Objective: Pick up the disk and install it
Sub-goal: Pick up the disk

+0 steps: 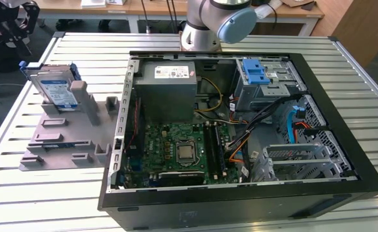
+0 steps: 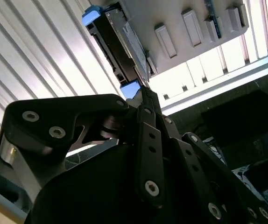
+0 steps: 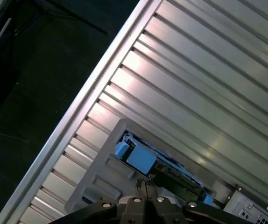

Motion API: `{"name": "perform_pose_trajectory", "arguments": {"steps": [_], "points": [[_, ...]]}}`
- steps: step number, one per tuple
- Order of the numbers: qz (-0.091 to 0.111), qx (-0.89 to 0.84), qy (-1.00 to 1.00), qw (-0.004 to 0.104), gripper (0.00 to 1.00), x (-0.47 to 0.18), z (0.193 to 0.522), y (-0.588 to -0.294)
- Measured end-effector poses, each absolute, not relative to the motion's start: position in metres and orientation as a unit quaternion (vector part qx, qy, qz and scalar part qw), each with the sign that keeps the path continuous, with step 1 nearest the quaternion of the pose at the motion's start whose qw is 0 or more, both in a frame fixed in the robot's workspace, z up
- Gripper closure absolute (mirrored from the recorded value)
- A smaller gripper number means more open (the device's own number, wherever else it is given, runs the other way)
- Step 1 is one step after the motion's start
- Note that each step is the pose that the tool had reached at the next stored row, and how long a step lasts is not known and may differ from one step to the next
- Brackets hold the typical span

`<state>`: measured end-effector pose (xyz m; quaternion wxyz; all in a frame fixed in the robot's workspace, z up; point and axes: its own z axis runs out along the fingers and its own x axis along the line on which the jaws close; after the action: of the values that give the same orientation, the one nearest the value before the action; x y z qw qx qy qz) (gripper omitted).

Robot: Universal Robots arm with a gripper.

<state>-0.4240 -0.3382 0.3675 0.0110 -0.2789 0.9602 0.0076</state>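
- Underneath, the slatted metal desk (image 1: 47, 203) carries everything.
- On it lies an open computer case (image 1: 208, 208), its motherboard (image 1: 182, 150) exposed.
- Just beside the case, at the exterior view's left, we see a grey fixture plate (image 1: 60, 140).
- The disk (image 1: 55, 89) stands on edge in that plate.
- In both wrist views the tool (image 2: 144, 93) (image 3: 143, 184) hangs near the disk, fingers pressed together, holding nothing.
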Motion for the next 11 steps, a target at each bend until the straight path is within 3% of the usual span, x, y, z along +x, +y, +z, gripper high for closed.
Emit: {"name": "perform_pose_trajectory", "arguments": {"steps": [11], "points": [[0.008, -0.347, 0.938, 0.01, 0.89, -0.426, 0.3666, -0.3382]]}}
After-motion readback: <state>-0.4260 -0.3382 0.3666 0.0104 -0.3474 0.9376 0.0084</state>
